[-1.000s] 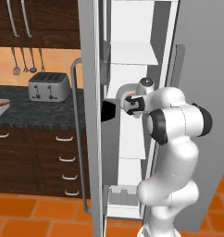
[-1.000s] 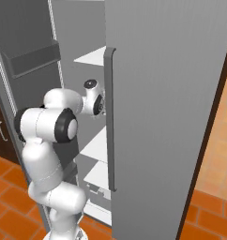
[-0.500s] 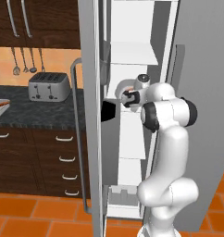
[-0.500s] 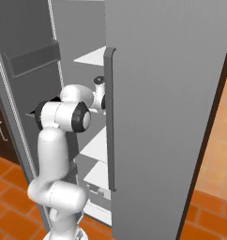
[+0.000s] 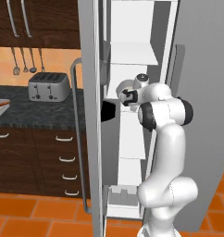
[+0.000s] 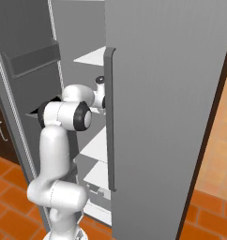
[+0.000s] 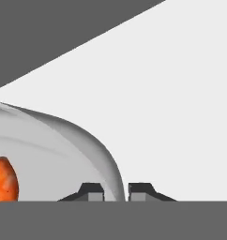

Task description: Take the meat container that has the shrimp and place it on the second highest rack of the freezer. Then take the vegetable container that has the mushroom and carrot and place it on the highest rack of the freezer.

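The freezer (image 5: 197, 115) stands tall and grey with its left door (image 5: 88, 139) swung open, the long bar handle (image 5: 77, 139) on that door's outer face, and the white interior showing between the door and the grey right-hand panel (image 6: 167, 117). Inside, flat white shelves are stacked one above another; in the left base view one shelf (image 5: 132, 58) sits above the arm's wrist, and in the right base view a shelf (image 6: 92, 56) shows just left of the grey vertical handle (image 6: 109, 117). The white arm (image 5: 164, 152) rises from the floor and bends at a dark-jointed elbow, reaching into the freezer at mid height. To the left of the door runs a dark speckled surface (image 5: 35, 113) over dark wood drawers, carrying a silver toaster (image 5: 49, 86) and, at the far left edge, a small tray (image 5: 0, 105) with something orange-red in it. In the hand view the hand (image 7: 116, 191) has its two dark tips drawn close together, pinching the thin curved rim of a pale container (image 7: 64, 145) that rests against the white interior. An orange speckled piece, likely the shrimp (image 7: 3, 180), lies in that container at the left edge.
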### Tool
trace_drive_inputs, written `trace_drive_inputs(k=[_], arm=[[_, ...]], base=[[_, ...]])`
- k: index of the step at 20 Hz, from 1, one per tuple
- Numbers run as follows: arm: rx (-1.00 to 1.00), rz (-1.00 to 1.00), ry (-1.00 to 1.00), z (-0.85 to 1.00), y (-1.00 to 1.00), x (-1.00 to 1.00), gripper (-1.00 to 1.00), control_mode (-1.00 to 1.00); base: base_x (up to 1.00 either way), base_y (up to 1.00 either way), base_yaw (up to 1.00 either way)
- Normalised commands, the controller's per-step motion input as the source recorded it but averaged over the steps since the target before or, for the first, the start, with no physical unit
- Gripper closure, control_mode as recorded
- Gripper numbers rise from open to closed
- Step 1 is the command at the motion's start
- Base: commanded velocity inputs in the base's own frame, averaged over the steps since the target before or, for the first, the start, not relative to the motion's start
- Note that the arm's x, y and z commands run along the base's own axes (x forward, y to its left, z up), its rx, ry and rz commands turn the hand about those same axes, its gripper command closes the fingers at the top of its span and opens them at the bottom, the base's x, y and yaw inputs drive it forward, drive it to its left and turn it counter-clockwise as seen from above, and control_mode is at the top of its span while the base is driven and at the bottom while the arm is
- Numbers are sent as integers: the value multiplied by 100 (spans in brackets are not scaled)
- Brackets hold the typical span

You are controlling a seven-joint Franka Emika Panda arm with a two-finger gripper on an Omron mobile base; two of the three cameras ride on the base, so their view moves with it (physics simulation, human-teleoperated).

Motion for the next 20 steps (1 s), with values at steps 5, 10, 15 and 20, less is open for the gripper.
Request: trace_drive_inputs(k=[5, 10, 15, 20], arm=[[0, 20, 0, -21, 16, 0, 100, -100], [-4, 20, 0, -10, 28, 0, 100, -100], [-7, 13, 3, -20, 7, 0, 100, -100], [-16, 7, 15, -41, 6, 0, 100, -100]], base=[[0, 0, 0], [0, 0, 0], [0, 0, 0], [0, 0, 0]])
